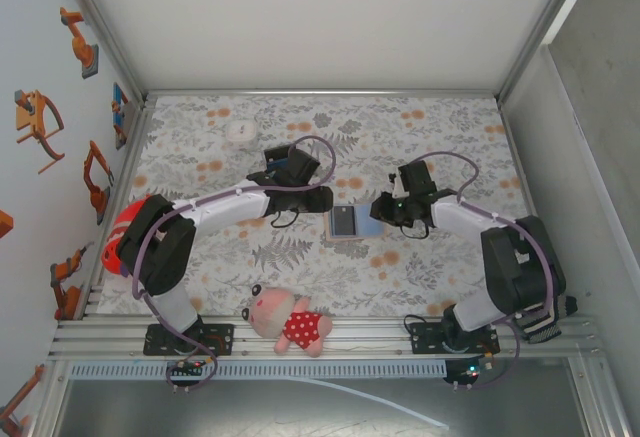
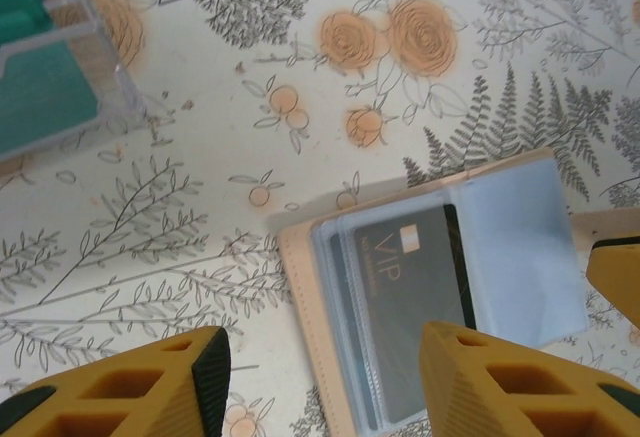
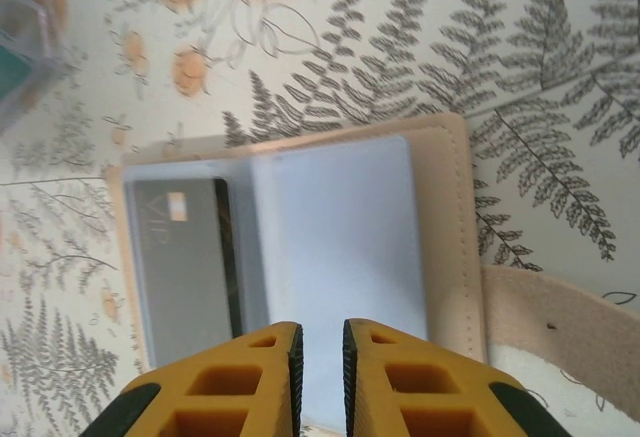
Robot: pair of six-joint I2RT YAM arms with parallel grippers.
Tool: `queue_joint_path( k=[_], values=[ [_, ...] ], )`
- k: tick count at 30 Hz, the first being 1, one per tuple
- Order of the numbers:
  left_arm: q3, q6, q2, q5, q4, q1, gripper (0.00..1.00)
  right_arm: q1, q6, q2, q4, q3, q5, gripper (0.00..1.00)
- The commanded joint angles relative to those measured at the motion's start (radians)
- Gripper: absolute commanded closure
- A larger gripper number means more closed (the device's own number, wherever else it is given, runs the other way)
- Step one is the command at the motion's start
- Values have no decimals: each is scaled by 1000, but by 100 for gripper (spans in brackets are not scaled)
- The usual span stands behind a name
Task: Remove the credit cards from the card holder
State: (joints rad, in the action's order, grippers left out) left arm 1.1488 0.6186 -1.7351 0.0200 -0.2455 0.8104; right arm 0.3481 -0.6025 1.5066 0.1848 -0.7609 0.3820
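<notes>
The tan card holder (image 1: 345, 223) lies open on the floral cloth between my two grippers. Its clear sleeves hold a grey credit card marked VIP (image 2: 410, 297), with more card edges stacked under it. In the right wrist view that card (image 3: 185, 267) sits left of the blue-grey inner face (image 3: 330, 237), and the snap tab (image 3: 560, 327) trails right. My left gripper (image 2: 325, 382) hovers open over the holder's tan edge (image 2: 305, 327), one finger over the cloth and the other over the sleeves. Above the blue-grey face my right gripper (image 3: 318, 377) has its pads a narrow gap apart, nothing between them.
A clear plastic box with teal blocks (image 2: 50, 67) stands just beyond the holder, at the top left of the left wrist view. A pink plush toy (image 1: 290, 322) lies at the near edge. A small white round object (image 1: 240, 131) sits at the back left.
</notes>
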Motion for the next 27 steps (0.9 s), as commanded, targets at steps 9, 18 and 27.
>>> queue_joint_path(
  k=[9,18,27],
  values=[
    [-10,-33,-57,-41,85,51,50,-6,-106,-46,-114,34,104,81],
    [-36,-42,-73,-63,101,70,56,-2,-134,-37,-141,58,116,81],
    [-49,-48,-91,-61,99,72,60,29,-143,-12,-150,52,100,79]
  ],
)
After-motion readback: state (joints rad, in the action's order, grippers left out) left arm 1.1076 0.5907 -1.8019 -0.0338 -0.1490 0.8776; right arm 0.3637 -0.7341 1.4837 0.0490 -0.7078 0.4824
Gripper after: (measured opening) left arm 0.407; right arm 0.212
